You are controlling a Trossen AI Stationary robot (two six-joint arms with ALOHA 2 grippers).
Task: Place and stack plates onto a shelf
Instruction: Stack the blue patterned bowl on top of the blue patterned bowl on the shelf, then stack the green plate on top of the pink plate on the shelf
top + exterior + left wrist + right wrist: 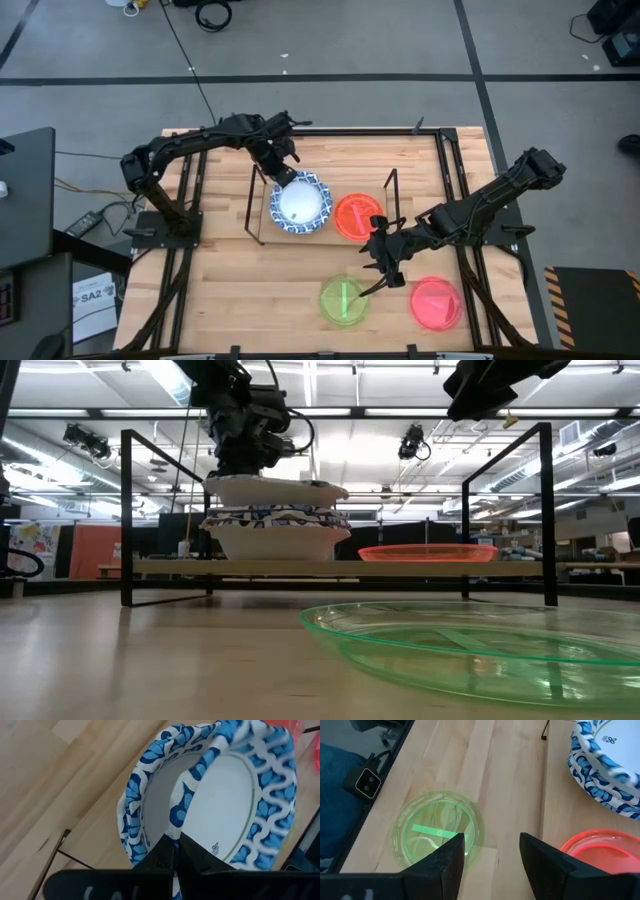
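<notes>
Blue-rim plate (235,805) hides shut left pincer (175,851) tips.

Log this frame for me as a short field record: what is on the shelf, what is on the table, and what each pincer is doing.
shelf: blue-rimmed stack; orange plate beside it
table: green plate and pink plate, both off the shelf
left pincer: shut on the rim of the top blue-rimmed plate, over the stack
right pincer: open, empty, above the table near the green plate
left to do: green and pink plates not yet shelved
</notes>
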